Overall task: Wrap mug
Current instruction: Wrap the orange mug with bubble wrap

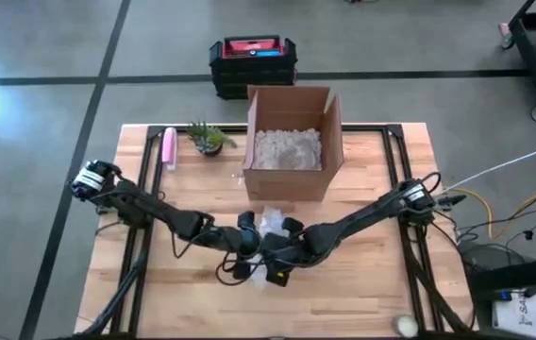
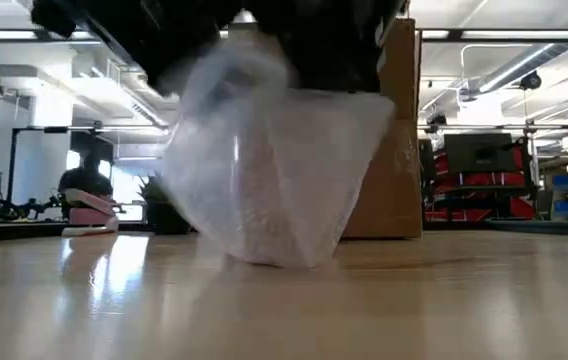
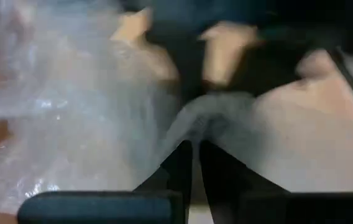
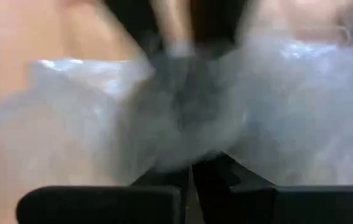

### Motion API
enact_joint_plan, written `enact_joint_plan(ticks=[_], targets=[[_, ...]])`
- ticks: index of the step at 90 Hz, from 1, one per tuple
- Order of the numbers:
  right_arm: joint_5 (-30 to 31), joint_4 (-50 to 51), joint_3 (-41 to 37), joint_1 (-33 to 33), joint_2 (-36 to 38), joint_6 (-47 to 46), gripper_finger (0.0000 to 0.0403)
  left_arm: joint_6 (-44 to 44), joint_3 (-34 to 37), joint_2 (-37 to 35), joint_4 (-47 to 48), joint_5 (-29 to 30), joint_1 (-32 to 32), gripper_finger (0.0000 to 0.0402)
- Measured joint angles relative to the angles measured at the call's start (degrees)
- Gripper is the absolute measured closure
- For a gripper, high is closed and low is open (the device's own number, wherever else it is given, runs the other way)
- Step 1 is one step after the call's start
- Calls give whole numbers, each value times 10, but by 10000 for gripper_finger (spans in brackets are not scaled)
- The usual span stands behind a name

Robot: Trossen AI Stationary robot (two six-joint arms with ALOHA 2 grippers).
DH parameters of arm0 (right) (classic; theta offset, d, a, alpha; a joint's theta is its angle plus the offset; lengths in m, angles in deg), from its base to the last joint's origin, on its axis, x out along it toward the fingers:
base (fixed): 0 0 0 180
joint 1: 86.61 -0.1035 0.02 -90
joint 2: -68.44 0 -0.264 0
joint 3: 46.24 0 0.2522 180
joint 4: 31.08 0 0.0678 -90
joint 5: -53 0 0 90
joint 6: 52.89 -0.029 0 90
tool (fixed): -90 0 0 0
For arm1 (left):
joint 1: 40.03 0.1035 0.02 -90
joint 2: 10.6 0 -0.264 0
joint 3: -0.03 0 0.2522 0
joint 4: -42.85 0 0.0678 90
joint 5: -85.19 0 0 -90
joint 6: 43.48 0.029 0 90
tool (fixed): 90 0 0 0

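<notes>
Wrap [image 2: 274,190] bunched at the tabletop's [image 1: 362,302] middle, just in front of the box [image 1: 292,142], its lower edge touching the wood in the low view. Mug not discernible; a dark mass shows through the film in my right wrist view, cannot tell what it is. My left hand [image 1: 245,247] reaches in from the left, arm stretched low across the tabletop, fingers pressed together on a fold of wrap. My right hand [image 1: 287,255] comes in from the right, arm likewise extended, fingers also pinched on wrap. Both hands nearly meet over the bundle. Plant [image 1: 208,139] and pink object [image 1: 168,148] close together, at the far left.
</notes>
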Motion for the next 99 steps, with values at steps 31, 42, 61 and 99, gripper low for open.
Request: enact_joint_plan(ticks=[31, 42, 61, 99], targets=[[-1, -14, -1, -2, -1, 15, 395, -4, -1, -78, 147, 117, -15, 381], [-1, -29, -2, -2, -1, 22, 395, 15, 43, -58, 46, 143, 3, 381], [-2, -30, -2, -2, -1, 22, 395, 32, 65, -17, -127, -4, 15, 381], [-36, 54, 55, -5, 34, 20, 395, -1, 61, 66, -126, -12, 14, 381]])
